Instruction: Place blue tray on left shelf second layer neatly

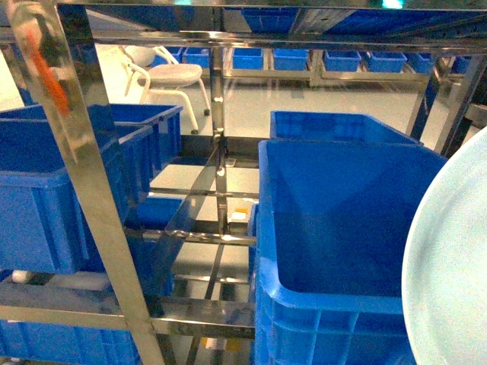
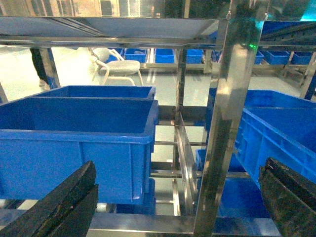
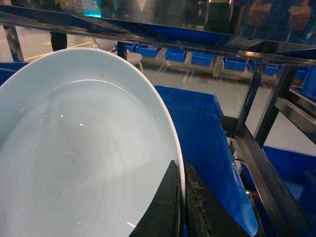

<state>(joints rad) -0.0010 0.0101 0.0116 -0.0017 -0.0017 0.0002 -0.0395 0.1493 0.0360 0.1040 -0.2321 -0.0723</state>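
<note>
Pinching the rim of the white plate [image 3: 74, 148], the right gripper [image 3: 181, 207] has both fingers closed on its edge, holding it above a deep blue crate [image 1: 342, 228] at the right of the steel rack [image 1: 84, 190]. The left gripper [image 2: 177, 202] is spread wide, empty. Two crates [image 2: 74, 143] sit on the left tier. No writing is legible.

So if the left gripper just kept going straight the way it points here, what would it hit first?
Probably the steel shelf post, which stands upright inside the open left gripper's span, right of centre; the blue crate sits left of centre. Depth is hard to judge.
</note>
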